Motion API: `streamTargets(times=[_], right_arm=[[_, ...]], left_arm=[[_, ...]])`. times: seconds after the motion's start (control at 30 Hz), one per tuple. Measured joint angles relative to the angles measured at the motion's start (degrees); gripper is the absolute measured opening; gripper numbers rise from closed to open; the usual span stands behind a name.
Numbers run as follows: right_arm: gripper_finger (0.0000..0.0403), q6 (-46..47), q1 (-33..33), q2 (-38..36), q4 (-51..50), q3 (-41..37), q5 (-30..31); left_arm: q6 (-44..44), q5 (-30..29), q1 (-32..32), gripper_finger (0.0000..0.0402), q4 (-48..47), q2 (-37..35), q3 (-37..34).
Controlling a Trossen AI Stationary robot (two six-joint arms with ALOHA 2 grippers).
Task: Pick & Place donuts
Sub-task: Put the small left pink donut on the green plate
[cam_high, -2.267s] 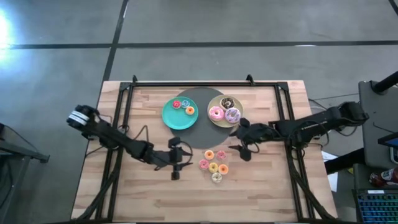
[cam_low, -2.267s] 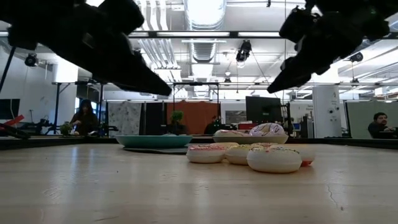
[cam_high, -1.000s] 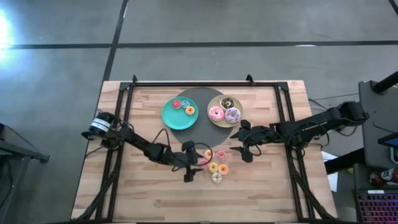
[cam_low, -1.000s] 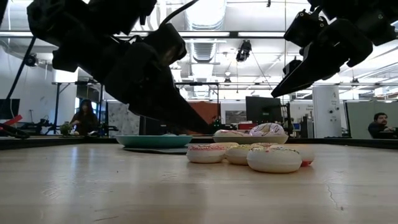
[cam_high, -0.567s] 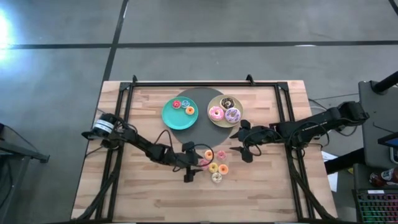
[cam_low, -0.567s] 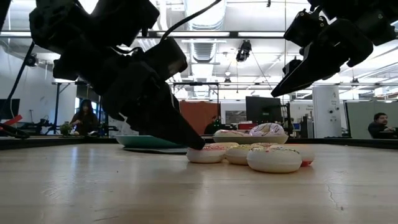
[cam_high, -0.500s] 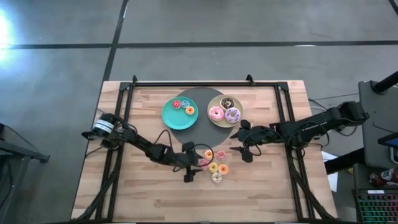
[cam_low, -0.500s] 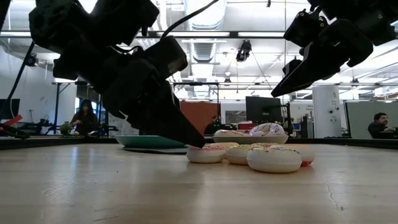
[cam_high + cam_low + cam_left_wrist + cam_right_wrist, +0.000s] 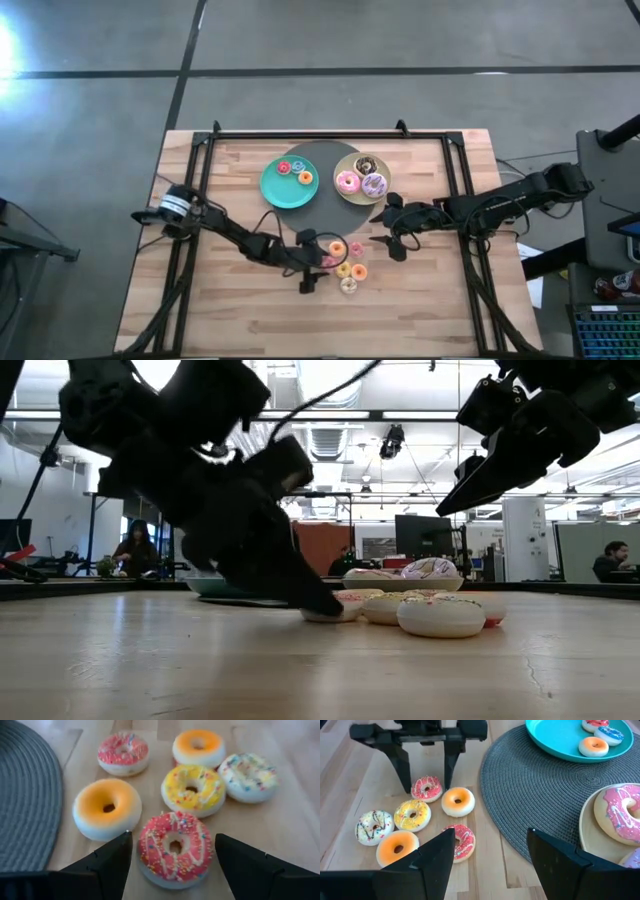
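Several tiny donuts lie flat on the wood: a pink sprinkled one, two orange ones, a yellow one, a white one and another pink one. My left gripper is open and low at the table, its fingers standing on either side of the pink sprinkled donut without touching it. My right gripper is open and hovers above the table's right part. Three larger donuts sit on the beige plate; three tiny ones sit on the teal plate.
A dark round woven mat lies under both plates, just beyond the loose donuts. An orange donut lies close beside one left finger. Bare wood stretches toward the near edge. People sit in the room behind the table.
My left gripper has come down to the tabletop and edged right toward the loose donuts, so its open fingers now straddle the pink sprinkled one. The donuts have stayed where they were.
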Motion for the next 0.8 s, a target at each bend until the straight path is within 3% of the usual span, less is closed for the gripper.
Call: streamTargets(times=[0.8], right_arm=[[0.0237,0.63,0.0,0.0,-0.34,0.0,0.0]], left_arm=[[0.16,1.05,0.36,0.0257,-0.89,1.51,1.45]])
